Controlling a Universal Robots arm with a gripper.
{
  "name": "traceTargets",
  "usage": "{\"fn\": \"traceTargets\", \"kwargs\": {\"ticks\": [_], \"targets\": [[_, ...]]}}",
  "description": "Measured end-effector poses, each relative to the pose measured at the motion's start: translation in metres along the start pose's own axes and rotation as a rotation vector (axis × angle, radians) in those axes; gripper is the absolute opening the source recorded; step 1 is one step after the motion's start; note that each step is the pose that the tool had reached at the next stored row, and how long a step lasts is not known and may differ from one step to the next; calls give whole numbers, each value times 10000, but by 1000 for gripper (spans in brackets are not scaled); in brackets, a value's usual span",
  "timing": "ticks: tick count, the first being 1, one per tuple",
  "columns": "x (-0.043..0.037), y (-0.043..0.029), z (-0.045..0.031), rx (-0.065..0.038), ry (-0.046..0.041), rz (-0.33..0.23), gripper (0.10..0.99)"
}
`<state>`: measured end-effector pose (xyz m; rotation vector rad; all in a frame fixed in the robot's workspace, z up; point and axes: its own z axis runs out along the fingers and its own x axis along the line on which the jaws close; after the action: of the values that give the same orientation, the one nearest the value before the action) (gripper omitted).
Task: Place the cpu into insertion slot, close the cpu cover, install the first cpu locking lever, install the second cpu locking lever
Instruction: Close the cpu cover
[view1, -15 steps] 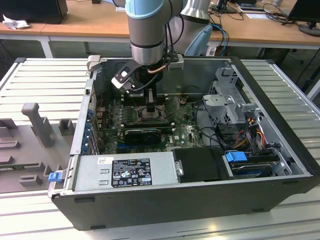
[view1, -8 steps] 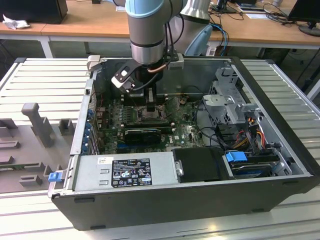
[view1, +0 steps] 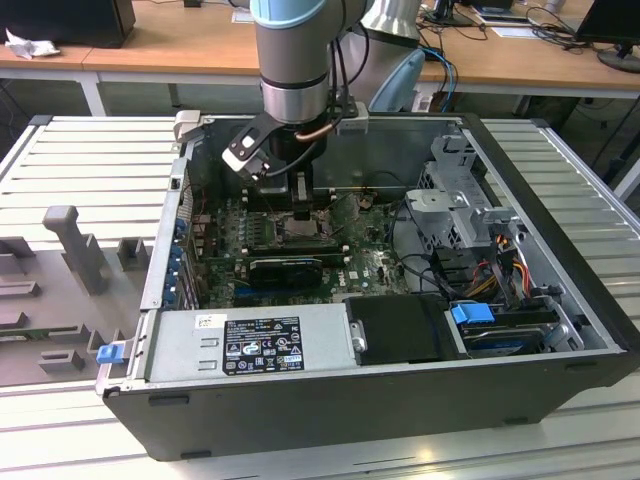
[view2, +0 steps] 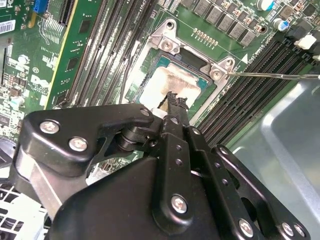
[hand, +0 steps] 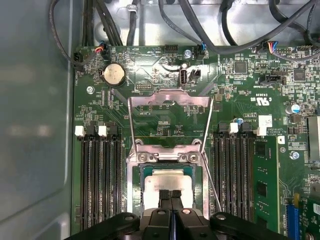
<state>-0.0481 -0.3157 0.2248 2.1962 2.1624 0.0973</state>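
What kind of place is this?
Probably a robotics lab or workshop: a robot arm reaches into an open computer case on a ribbed metal bench, with wooden office desks behind.

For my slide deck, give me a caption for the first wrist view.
Gripper over the chip lying in its socket, cover standing open.

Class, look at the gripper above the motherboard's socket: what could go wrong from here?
1. The gripper, fingertips together, sits right over the cpu lying in the insertion slot; a sideways nudge could shift the chip or damage the socket.
2. The cpu cover stands open beside the slot, so the arm might knock it.
3. A thin locking lever juts out free and could snag.
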Motion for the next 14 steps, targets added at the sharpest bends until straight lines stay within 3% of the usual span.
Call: {"fn": "traceTargets", "kwargs": {"ticks": [8, 10, 14], "targets": [[0, 12, -60, -1, 0, -1, 106], [2, 102, -53, 2, 0, -2, 106], [2, 116, -210, 4, -2, 2, 106]]}}
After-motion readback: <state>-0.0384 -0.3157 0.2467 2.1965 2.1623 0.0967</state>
